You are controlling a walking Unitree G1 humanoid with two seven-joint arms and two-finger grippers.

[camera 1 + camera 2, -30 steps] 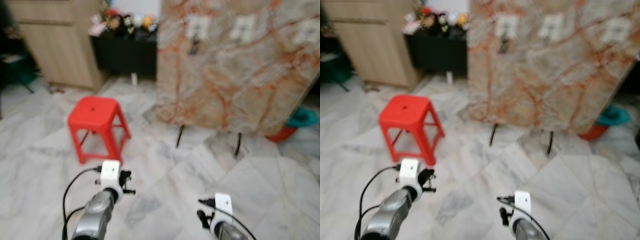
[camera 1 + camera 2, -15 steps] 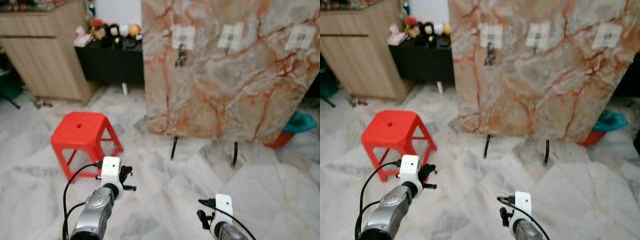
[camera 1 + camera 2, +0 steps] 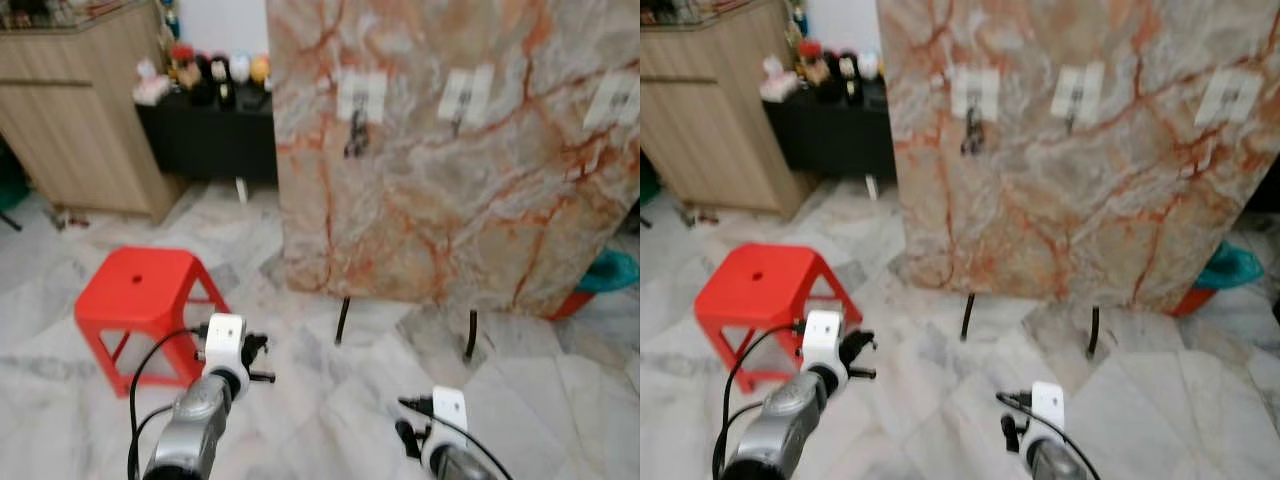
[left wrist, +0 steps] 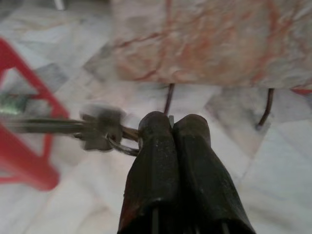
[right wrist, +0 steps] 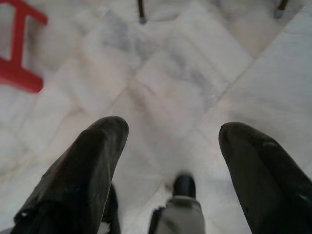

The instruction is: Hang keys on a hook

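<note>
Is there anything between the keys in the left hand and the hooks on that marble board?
Nothing visible. The left hand holds the keys above bare floor, and the marble board with its hooks stands ahead. The red stool sits off to the left.

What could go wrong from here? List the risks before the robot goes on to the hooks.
1. The left gripper pinches only the ring of the keys, which stick out sideways and look blurred; they may swing and slip out.
2. The red stool stands close beside the left arm, so a step forward could clip it.
3. The leftmost hook on the marble board already carries something dark; aiming there could crowd it.
</note>
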